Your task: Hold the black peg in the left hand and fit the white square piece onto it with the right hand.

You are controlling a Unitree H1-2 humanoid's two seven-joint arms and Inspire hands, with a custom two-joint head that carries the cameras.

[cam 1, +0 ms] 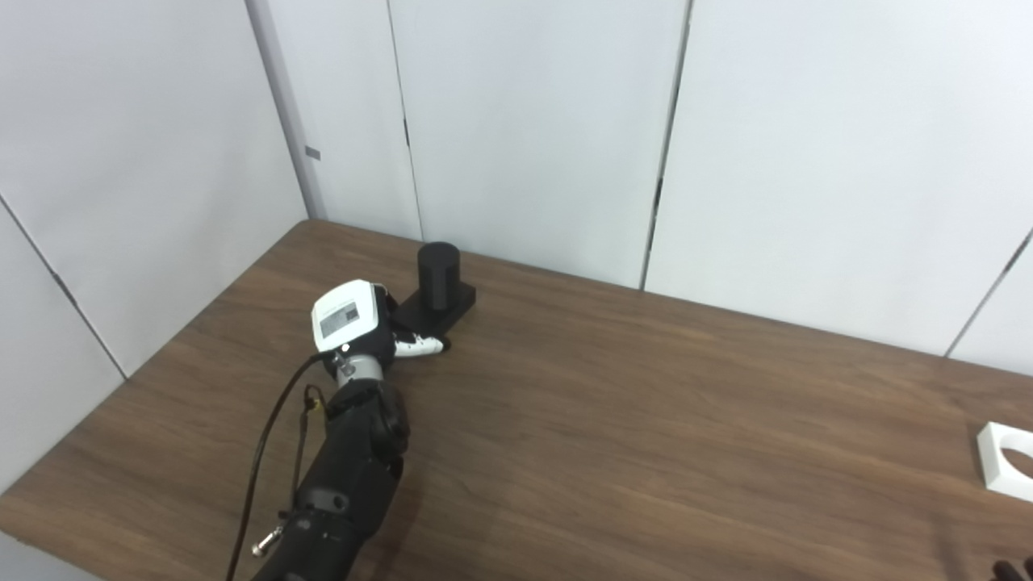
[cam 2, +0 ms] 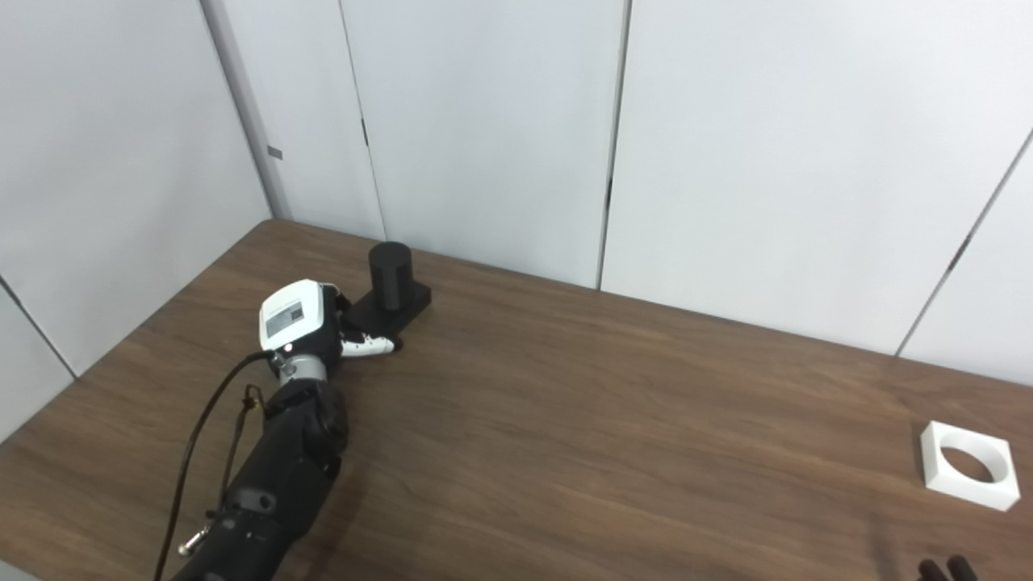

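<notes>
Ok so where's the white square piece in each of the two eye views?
Left eye view: white square piece cut off by the right edge, low on the table.
Right eye view: wholly visible near the lower right corner, its round hole showing.
Shared landmark: the black peg at the table's far left, by the left hand.

We note the surface [cam 2: 613, 420] looks like dark wood grain, smooth, low sheen. Black peg [cam 2: 391, 276] matt; white square piece [cam 2: 968, 466] matt, plastic-like.
</notes>
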